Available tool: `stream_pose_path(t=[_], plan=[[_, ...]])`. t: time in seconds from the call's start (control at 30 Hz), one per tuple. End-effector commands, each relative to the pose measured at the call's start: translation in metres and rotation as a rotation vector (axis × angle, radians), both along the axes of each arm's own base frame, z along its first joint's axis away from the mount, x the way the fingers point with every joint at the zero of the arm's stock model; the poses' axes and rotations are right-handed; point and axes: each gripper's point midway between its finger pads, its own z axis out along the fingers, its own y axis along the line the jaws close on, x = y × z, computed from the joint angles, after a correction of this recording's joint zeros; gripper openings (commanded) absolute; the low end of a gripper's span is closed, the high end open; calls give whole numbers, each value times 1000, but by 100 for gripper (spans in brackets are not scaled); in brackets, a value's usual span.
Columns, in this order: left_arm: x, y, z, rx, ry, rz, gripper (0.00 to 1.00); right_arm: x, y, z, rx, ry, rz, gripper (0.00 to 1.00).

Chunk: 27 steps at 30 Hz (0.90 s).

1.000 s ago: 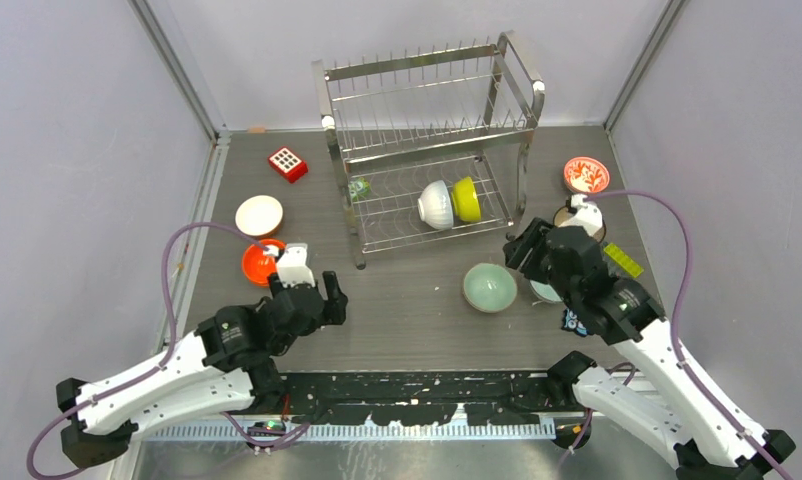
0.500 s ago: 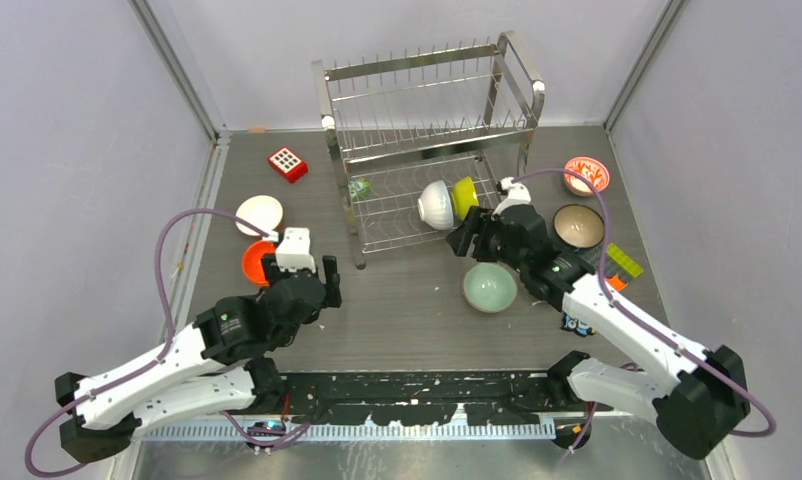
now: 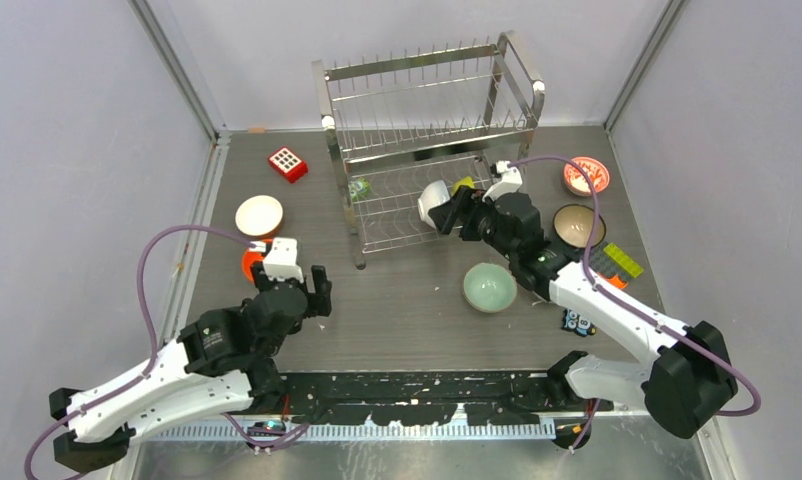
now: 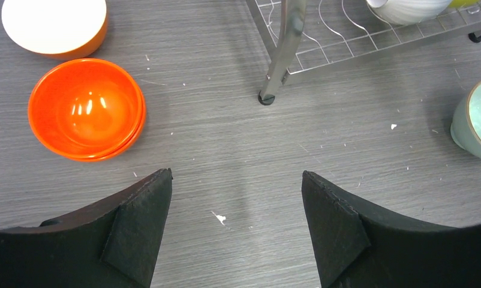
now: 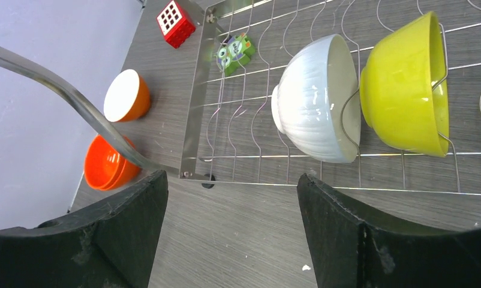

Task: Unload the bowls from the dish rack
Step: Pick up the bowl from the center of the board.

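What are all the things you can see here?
dish rack: one, steel, back middle
bowls in rack: two, white bowl and yellow bowl, lower shelf
bowls on table: at least five; orange bowl and white-and-orange bowl left; teal bowl, brown bowl, red-patterned bowl right
block: one, red with white dots, left of rack
green toy: one, rack's left end
lime brick: one, right edge
left gripper: black, open, near orange bowl
right gripper: black, open, facing rack bowls

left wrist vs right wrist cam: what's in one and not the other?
Left wrist only: pale teal bowl, at the right edge. Right wrist only: red dotted block, green toy piece at a corner of the dish rack. Both: orange bowl, white-inside orange bowl, white ribbed bowl in the rack; lime-yellow bowl is just a sliver in left wrist.
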Motion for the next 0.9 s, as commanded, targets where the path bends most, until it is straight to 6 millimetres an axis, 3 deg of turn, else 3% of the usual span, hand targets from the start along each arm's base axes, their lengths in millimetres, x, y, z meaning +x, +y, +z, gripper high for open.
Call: stream_pose_path(t=[0.0, 0.17, 0.3, 0.47, 0.63, 0.73, 0.87], plan=[[2, -8, 3, -9, -16, -35, 80, 12, 2, 10, 33, -72, -27, 83], [1, -13, -3, 8, 5, -51, 80, 14, -1, 12, 36, -83, -42, 77], [0, -14, -4, -2, 14, -59, 81, -10, -20, 12, -29, -26, -52, 74], [-2, -16, -1, -49, -3, -68, 80, -65, -76, 3, -134, 83, -142, 74], [-3, -20, -4, -61, 10, -82, 80, -112, -142, -36, -190, 278, -395, 74], [-3, -22, -6, -53, 18, -86, 80, -126, -176, -49, -171, 315, -579, 74], [-4, -24, -7, -50, 28, -96, 80, -133, -196, -63, -127, 351, -739, 73]])
